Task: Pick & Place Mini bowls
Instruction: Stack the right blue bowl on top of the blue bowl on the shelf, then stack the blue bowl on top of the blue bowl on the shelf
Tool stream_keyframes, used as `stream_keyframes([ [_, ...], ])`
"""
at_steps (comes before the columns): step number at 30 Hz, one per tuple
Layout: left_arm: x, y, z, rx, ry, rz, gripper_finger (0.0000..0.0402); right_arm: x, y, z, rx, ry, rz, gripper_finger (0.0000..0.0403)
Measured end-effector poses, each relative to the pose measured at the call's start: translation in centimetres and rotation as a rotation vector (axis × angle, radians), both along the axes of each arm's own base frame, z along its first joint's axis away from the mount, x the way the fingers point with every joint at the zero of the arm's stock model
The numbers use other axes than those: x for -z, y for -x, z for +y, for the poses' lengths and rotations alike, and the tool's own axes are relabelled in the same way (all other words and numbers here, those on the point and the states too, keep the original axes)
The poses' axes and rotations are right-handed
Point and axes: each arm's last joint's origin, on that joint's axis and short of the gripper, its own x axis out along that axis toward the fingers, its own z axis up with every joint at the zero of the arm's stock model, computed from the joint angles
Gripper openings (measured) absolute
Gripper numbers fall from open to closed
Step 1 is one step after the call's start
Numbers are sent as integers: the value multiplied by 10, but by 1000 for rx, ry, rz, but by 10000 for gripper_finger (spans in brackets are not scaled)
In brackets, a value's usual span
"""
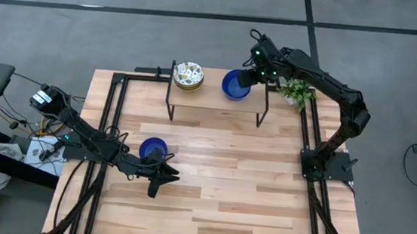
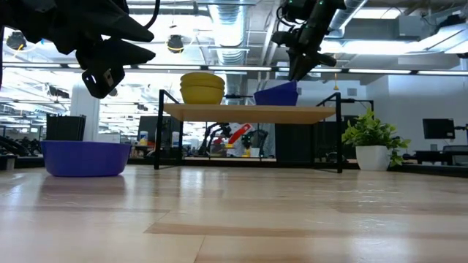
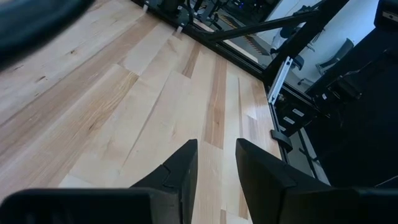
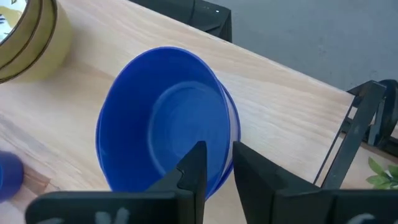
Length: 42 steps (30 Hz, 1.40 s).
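Note:
A glossy blue mini bowl [image 4: 165,118] sits on the small raised wooden shelf [image 2: 248,112] at the far side, tilted, with its right rim higher in the low view [image 2: 278,93]. My right gripper [image 4: 217,162] slants down over it from the right, open. One finger is inside the bowl and one outside its right rim. A stack of yellow bowls with floral insides [image 1: 188,75] stands on the shelf's left half. A second blue bowl [image 1: 153,148] rests on its base on the table at the near left. Just beside it my left gripper [image 3: 216,168] hovers open and holds nothing. My right gripper stands astride the blue bowl's right rim [image 4: 225,134], one finger inside the bowl and one outside, coming slanted from above and from the table's right. The fingers stand apart. Whether either finger touches the wall, I cannot tell. The bowl's base is in a third blue bowl, which is on the shelf.
A small green plant in a white pot [image 2: 373,139] stands on the table right of the shelf, under my right arm. The shelf stands on thin black legs [image 1: 170,102]. Bare wooden tabletop [image 1: 248,181] lies between the shelf and the near edge.

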Motion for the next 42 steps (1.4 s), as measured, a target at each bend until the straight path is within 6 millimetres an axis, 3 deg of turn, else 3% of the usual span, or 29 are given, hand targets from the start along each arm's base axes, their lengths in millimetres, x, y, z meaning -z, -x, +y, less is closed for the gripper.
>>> stream_keyframes([
  [10, -1, 1, -4, 132, 19, 3, 108, -17, 6, 10, -53, 72, -45, 67],
  [20, -3, 1, -5, 191, 41, -16, 108, -43, 9, 34, -130, 160, -150, 67],
  [27, -3, -1, -3, 162, 40, -20, 108, -57, 6, 59, -226, 213, -214, 67],
  [34, -8, -2, -2, 128, 79, -50, 108, -60, -5, 90, -344, 265, -197, 67],
  [42, -45, 4, -3, 263, 81, -147, 108, -61, -21, 140, -478, 355, -181, 67],
])
